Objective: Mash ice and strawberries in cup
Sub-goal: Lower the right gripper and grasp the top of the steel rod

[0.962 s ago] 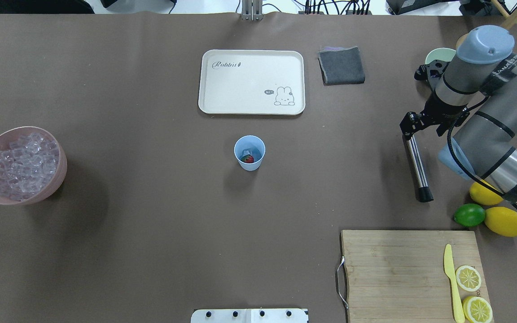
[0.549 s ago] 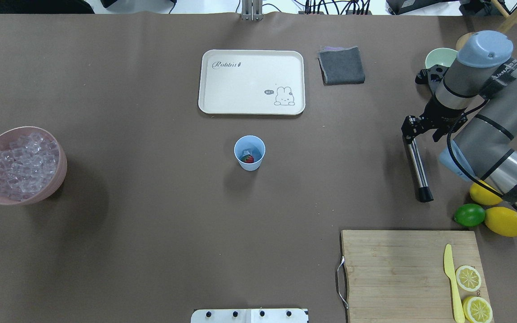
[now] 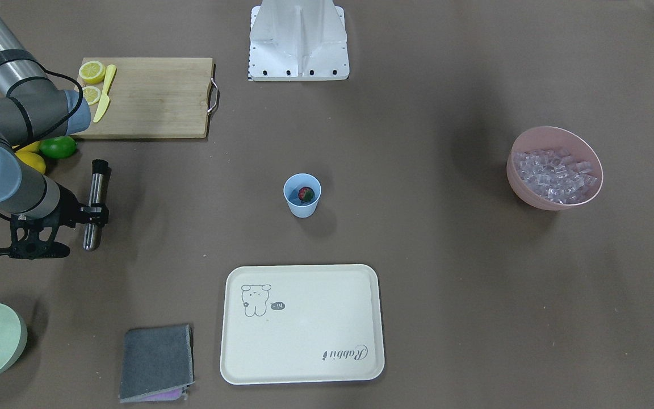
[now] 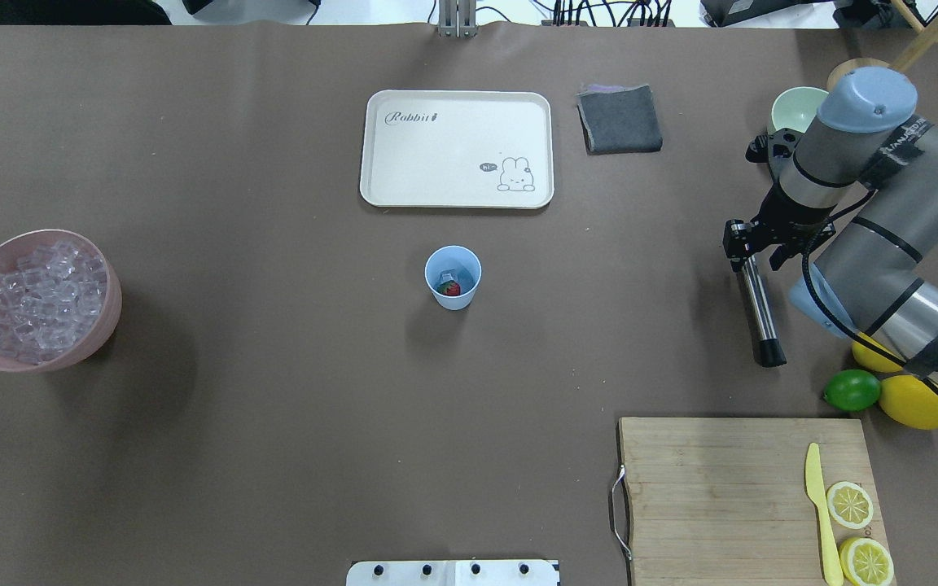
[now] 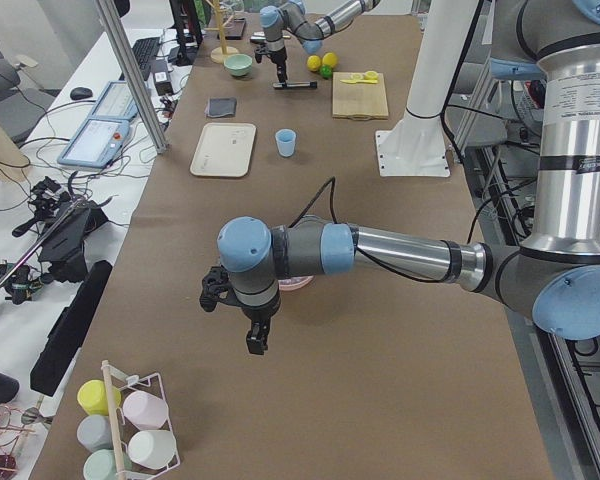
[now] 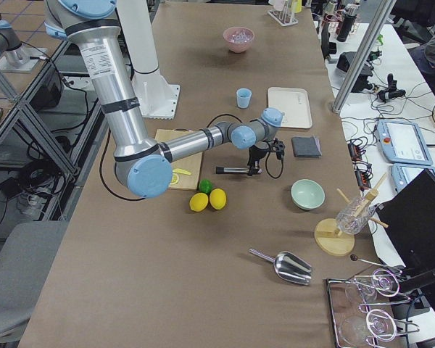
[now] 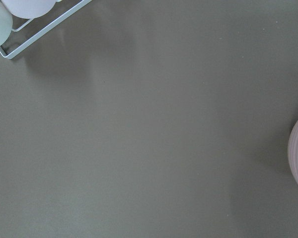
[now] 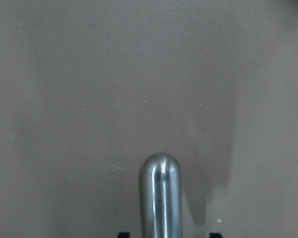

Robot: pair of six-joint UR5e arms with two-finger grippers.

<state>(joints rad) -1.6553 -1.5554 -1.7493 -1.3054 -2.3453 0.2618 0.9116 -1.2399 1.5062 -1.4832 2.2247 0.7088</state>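
left gripper [image 5: 255, 335]: seen only in the left side view, hanging above the brown table off the pink bowl's outer side; fingers pointed down, cannot tell whether parted or closed. its wrist camera showed bare table and only an edge of the bowl

pink bowl [image 4: 107, 321] at far left of the overhead view, heaped with ice [image 4: 33, 301]

centre of table: cup [image 4: 457, 301] stood upright and alone, well apart from both arms. strawberry [image 4: 452, 288] lay at its bottom, red with green cap; a clear piece seemed to lie beside it, too small to be sure

beyond the cup: cream tray [image 4: 436, 163] with rabbit print; folded grey cloth [image 4: 620, 120] just to its right

right side: steel muddler [image 4: 760, 305] lay flat on the table, black tip toward the robot. right gripper [image 4: 742, 248] was down over its middle, fingers straddling the rod; the wrist view showed a gap on each side of the steel, so jaws were parted, not clamped

pale green bowl [image 4: 791, 106] behind the wrist. lime [image 4: 852, 391] and lemons [image 4: 915, 401] under the right arm

near right corner: cutting board [image 4: 721, 488] bearing a yellow knife [image 4: 819, 513] and two lemon halves [image 4: 850, 505]
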